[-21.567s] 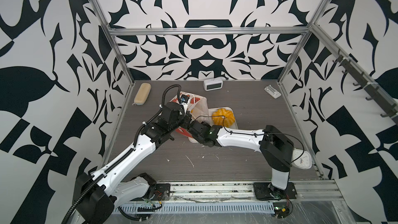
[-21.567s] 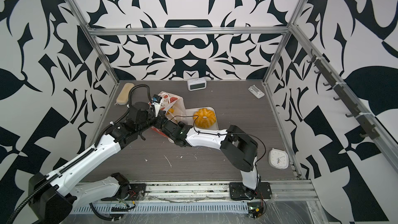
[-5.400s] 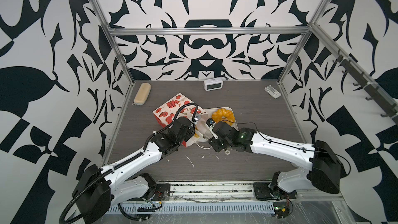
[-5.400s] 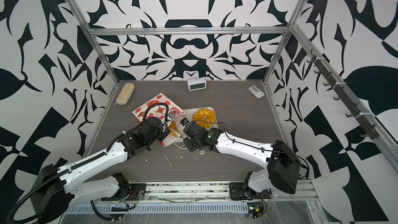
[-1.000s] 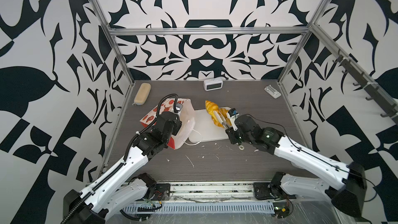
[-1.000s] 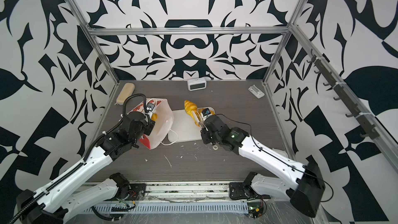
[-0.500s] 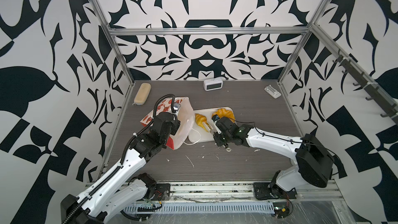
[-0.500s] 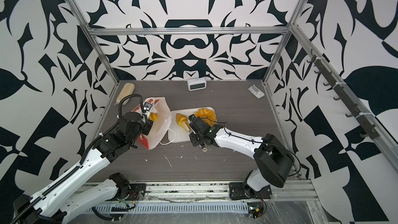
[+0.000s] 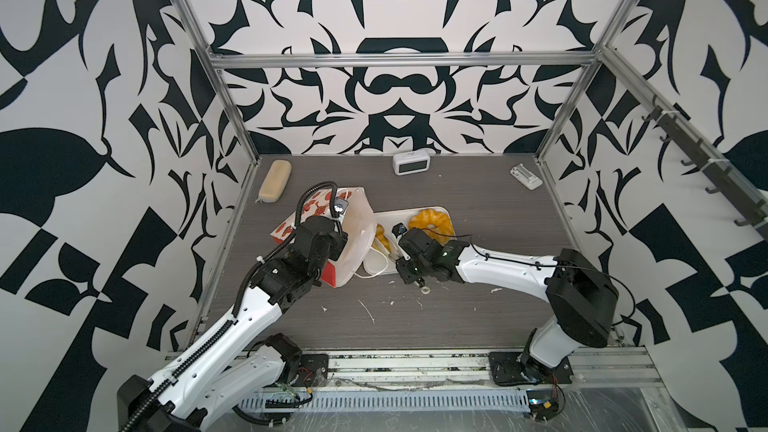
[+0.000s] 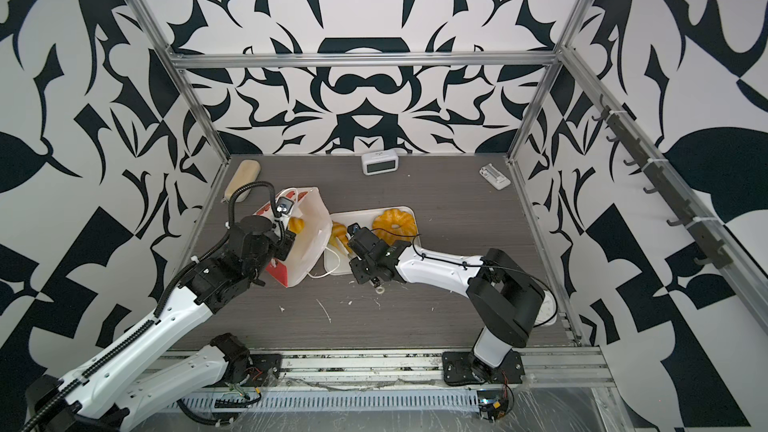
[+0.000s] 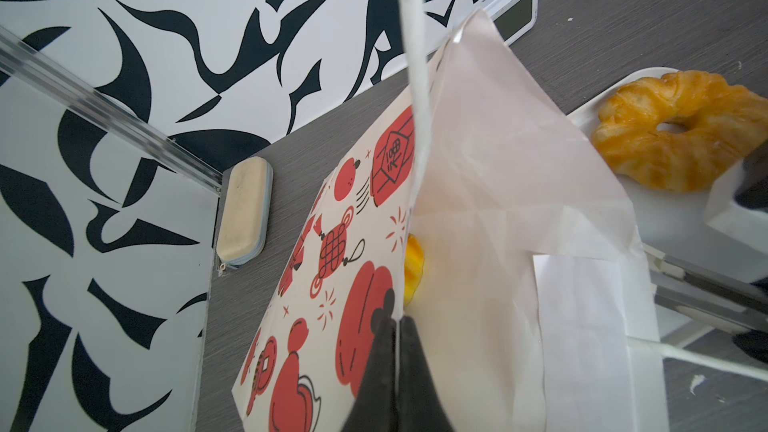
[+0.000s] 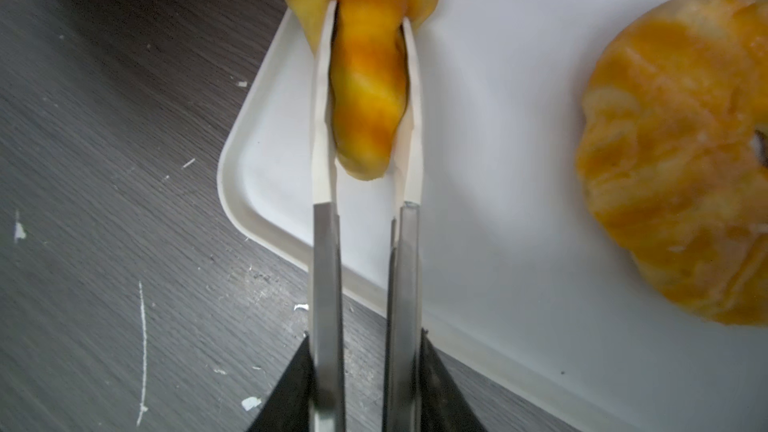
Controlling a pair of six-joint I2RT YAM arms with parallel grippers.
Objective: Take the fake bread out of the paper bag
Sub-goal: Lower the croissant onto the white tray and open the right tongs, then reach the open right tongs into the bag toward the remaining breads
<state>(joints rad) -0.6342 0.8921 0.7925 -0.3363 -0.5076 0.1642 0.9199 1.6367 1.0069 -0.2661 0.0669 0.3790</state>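
Right wrist view: right gripper (image 12: 369,12) straddles a glossy golden croissant-like roll (image 12: 365,110) at the flat white tray (image 12: 498,160) rim, grip unclear, best released low, while left gripper (image 11: 398,317) pinches the red-and-white paper bag (image 11: 345,209).

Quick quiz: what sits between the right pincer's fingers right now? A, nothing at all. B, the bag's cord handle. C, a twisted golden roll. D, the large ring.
C: in the right wrist view the right pincer is opening, its fingers on both sides of a twisted golden roll over the white tray.
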